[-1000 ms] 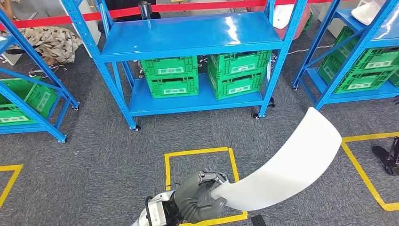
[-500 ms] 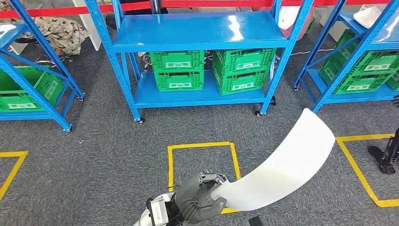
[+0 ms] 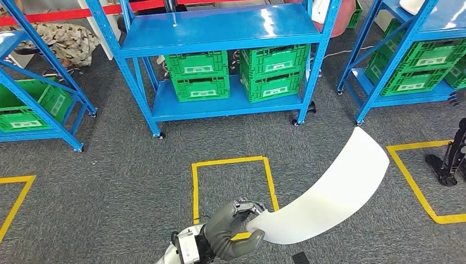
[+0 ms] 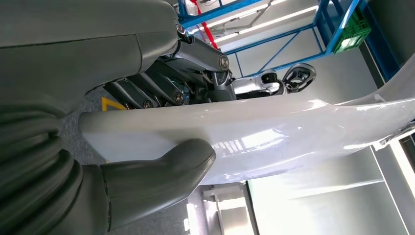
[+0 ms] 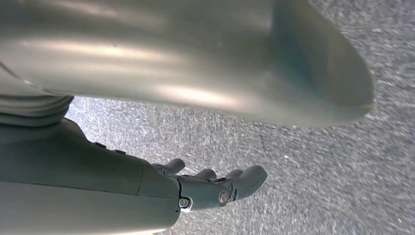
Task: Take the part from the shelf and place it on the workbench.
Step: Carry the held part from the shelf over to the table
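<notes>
The part (image 3: 329, 192) is a long, curved white panel. My left hand (image 3: 231, 231) grips its near end low in the head view, and the panel sweeps up and to the right above the grey carpet. In the left wrist view the thumb (image 4: 161, 176) presses on the glossy white panel (image 4: 274, 142), with the dark fingers behind its edge. The right wrist view looks along my right hand (image 5: 215, 188), which holds nothing and has its fingers stretched out above the carpet, below its own thumb close to the camera.
A blue shelf rack (image 3: 220, 33) stands ahead with green crates (image 3: 236, 77) on its lower level. More blue racks stand left (image 3: 33, 88) and right (image 3: 406, 55). Yellow tape squares (image 3: 231, 162) mark the carpet. A black stand (image 3: 448, 159) is at the right edge.
The whole picture has shifted a little, so the camera has moved. My left hand keeps the same hold on the white panel.
</notes>
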Controlling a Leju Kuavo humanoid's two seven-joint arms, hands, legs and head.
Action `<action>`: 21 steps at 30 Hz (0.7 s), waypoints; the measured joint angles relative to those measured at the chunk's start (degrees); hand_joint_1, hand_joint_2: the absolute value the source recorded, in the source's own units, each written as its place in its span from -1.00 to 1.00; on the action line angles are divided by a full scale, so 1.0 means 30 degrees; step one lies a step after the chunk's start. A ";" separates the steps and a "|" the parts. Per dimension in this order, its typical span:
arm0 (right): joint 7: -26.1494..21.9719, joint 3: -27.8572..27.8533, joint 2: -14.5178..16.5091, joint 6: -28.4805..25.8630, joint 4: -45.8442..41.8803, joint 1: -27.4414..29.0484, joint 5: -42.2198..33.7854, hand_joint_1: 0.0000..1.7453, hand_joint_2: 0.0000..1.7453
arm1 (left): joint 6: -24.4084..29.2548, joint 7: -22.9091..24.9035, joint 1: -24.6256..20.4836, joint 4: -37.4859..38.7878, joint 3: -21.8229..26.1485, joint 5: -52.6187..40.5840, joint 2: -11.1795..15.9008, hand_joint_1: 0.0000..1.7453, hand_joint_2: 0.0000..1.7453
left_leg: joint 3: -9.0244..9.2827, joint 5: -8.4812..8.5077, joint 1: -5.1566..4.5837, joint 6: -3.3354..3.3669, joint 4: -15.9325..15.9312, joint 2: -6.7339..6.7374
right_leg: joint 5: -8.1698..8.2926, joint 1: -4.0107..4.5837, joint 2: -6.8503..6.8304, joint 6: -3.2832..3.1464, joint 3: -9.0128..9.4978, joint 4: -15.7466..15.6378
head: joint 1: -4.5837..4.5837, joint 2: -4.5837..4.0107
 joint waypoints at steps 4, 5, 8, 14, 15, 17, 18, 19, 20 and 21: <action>0.0029 0.0000 0.0169 0.0000 0.0000 -0.0008 0.0089 -1.00 -1.00 | 0.0120 0.0069 0.0106 -0.0156 0.0000 -0.0018 0.0058 1.00 1.00 | 0.0969 0.0054 -0.0041 0.0183 0.0575 -0.0012 | 0.0615 0.0156 -0.0040 -0.0019 -0.0790 0.0026 | -0.0076 0.0000; 0.0037 0.0000 0.0217 0.0000 0.0000 -0.0015 0.0100 -1.00 -1.00 | 0.0137 0.0082 0.0116 -0.0240 0.0000 -0.0022 0.0067 1.00 1.00 | 0.1977 0.0463 -0.0102 0.0370 -0.0821 -0.0024 | 0.0759 0.0187 -0.0036 -0.0002 -0.0930 0.0028 | -0.0080 0.0000; 0.0066 0.0000 0.0330 -0.0002 0.0000 -0.0023 0.0133 -1.00 -1.00 | 0.0148 0.0100 0.0118 -0.0479 -0.0004 -0.0033 0.0069 1.00 1.00 | 0.3978 0.0681 -0.0302 0.0760 -0.4064 -0.0047 | 0.1160 0.0191 -0.0051 0.0241 -0.1121 -0.0034 | -0.0060 0.0000; 0.0244 0.0000 0.0377 0.0004 0.0000 0.0016 0.0238 -1.00 -1.00 | 0.0169 0.0124 0.0143 -0.0550 -0.0015 -0.0049 0.0071 1.00 1.00 | 0.3471 0.1707 -0.0186 0.1295 -0.4748 0.0050 | -0.0487 0.0074 -0.0004 0.0872 -0.1789 0.1609 | 0.0057 0.0000; 0.0261 0.0000 0.0366 0.0007 0.0000 0.0018 0.0258 -1.00 -1.00 | 0.0178 0.0128 0.0150 -0.0530 -0.0015 -0.0047 0.0076 1.00 1.00 | 0.3210 0.1896 -0.0171 0.1340 -0.4728 0.0066 | -0.1396 0.0060 0.0002 0.0945 -0.2145 0.2833 | 0.0130 0.0000; 0.0271 0.0000 0.0342 0.0024 0.0000 0.0027 0.0320 -1.00 -1.00 | 0.0204 0.0129 0.0171 -0.0463 -0.0015 -0.0035 0.0093 1.00 1.00 | 0.2651 0.2258 -0.0142 0.1307 -0.4614 0.0115 | -0.2151 0.0004 -0.0001 0.1106 -0.2481 0.4783 | 0.0199 0.0000; 0.0282 0.0000 0.0326 0.0033 0.0000 0.0029 0.0351 -1.00 -1.00 | 0.0226 0.0129 0.0178 -0.0430 -0.0015 -0.0024 0.0102 1.00 1.00 | 0.2348 0.2407 -0.0108 0.1253 -0.4507 0.0136 | -0.1895 -0.0029 -0.0004 0.1176 -0.2255 0.4969 | 0.0209 0.0000; 0.0299 0.0000 0.0311 0.0042 0.0000 0.0024 0.0384 -1.00 -1.00 | 0.0255 0.0129 0.0185 -0.0404 -0.0015 -0.0011 0.0107 1.00 1.00 | 0.2040 0.2531 -0.0055 0.1174 -0.4353 0.0148 | -0.1382 -0.0075 -0.0007 0.1246 -0.1675 0.4451 | 0.0221 0.0000; 0.0317 0.0000 0.0297 0.0045 0.0000 0.0008 0.0413 -1.00 -1.00 | 0.0284 0.0128 0.0188 -0.0388 -0.0015 0.0002 0.0109 1.00 1.00 | 0.1744 0.2624 -0.0007 0.1080 -0.4144 0.0152 | -0.0953 -0.0139 -0.0010 0.1330 -0.0798 0.3346 | 0.0235 0.0000; 0.0332 0.0000 0.0291 0.0047 0.0000 -0.0026 0.0437 -1.00 -1.00 | 0.0308 0.0122 0.0184 -0.0382 -0.0015 0.0013 0.0109 1.00 1.00 | 0.1448 0.2698 0.0009 0.0968 -0.3913 0.0147 | -0.0856 -0.0143 0.0003 0.1383 0.0131 0.2037 | 0.0297 0.0000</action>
